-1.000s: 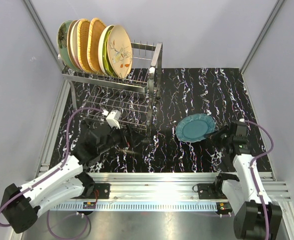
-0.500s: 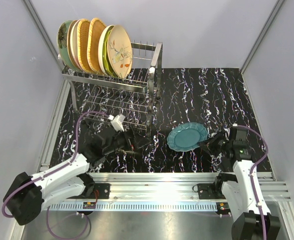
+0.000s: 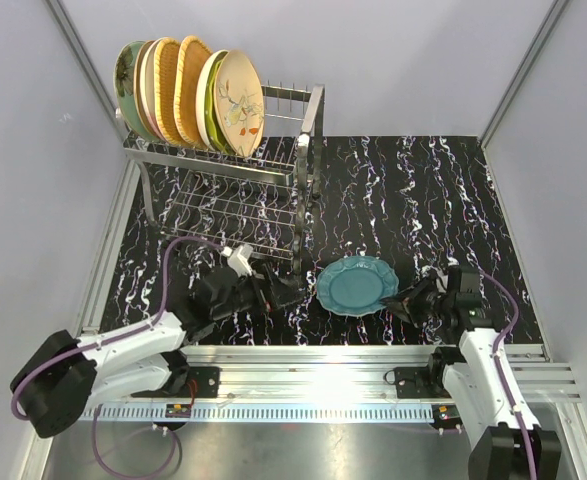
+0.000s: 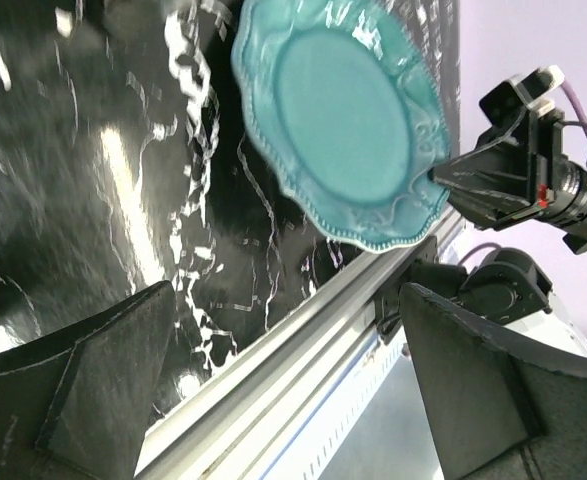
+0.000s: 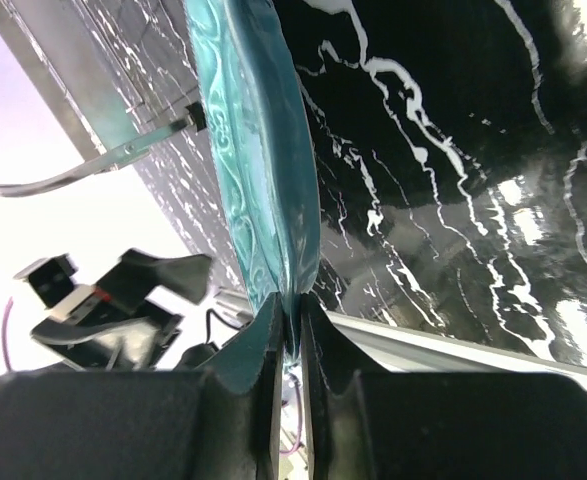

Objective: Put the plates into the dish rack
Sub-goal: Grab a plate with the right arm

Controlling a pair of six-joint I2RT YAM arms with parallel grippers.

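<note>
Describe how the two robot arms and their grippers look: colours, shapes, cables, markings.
The left arm and right arm have white links with black joints and bases, each trailed by a looping purple cable. The left gripper and right gripper are black with wedge-shaped fingers and a white block by the wrist.

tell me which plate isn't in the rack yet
The teal plate, held by its rim in the right gripper; the other plates stand in the dish rack.

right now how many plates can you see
9. Eight plates stand packed atop the dish rack, far left; the teal plate is near the front, pinched by the right gripper. More may hide in the stack.
</note>
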